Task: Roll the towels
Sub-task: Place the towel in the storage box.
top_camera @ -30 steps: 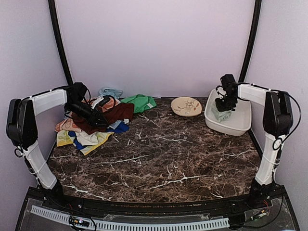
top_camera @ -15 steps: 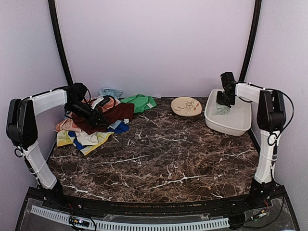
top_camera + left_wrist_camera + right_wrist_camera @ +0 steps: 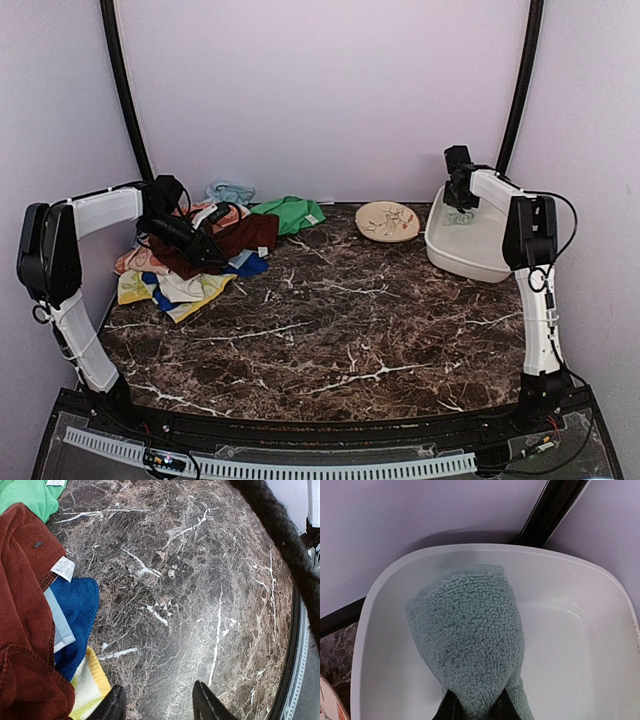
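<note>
My right gripper (image 3: 462, 196) is shut on a pale mint-green towel (image 3: 470, 640), rolled up, and holds it inside the white tub (image 3: 580, 645) at its far end; the towel (image 3: 463, 212) shows below the gripper in the top view. A pile of towels (image 3: 190, 262) lies at the back left, with a dark maroon-brown towel (image 3: 245, 235) on top. My left gripper (image 3: 212, 260) hovers over the pile's right edge, open and empty, its fingertips (image 3: 116, 706) apart over bare marble beside the maroon towel (image 3: 25, 605) and a blue towel (image 3: 75, 610).
A patterned beige plate (image 3: 387, 221) sits at the back, left of the tub (image 3: 475, 262). A bright green towel (image 3: 290, 213) and a light blue one (image 3: 230, 190) lie at the back of the pile. The dark marble table (image 3: 340, 320) ends at walls behind and beside.
My right gripper has carried the mint towel from the tub's middle toward its far left end, and the arm has stretched out. The left arm has barely moved.
</note>
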Controlling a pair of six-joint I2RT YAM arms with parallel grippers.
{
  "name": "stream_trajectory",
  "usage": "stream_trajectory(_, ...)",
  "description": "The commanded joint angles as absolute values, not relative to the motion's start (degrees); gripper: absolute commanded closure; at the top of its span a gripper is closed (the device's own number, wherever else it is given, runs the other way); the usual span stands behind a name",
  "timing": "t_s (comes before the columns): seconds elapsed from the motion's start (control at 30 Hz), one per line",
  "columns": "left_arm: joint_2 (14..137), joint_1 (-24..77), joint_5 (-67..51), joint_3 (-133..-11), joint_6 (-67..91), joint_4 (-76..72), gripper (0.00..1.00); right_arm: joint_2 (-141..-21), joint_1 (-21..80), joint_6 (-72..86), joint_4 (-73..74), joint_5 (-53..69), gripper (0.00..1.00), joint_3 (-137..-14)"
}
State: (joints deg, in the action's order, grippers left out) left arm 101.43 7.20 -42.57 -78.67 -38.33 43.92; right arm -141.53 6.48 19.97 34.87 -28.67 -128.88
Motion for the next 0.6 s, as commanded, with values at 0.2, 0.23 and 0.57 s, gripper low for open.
stream_trajectory(0.2,103.14,6.59,-43.05,-80.41,-37.50,45.24,0.53,-146.76,6.79,21.61,36.24,-26.02,1.00,-131.87)
stream_trajectory(0.23,103.10,6.59,-43.02,-80.43,-37.48,45.34,0.53,-147.04,6.77,21.81,36.15,-25.16,1.00,-132.11)
stream_trajectory(0.57,102.34,6.60,-42.89,-79.39,-36.86,45.66,0.54,-146.48,5.59,26.82,26.80,-19.19,1.00,-130.14)
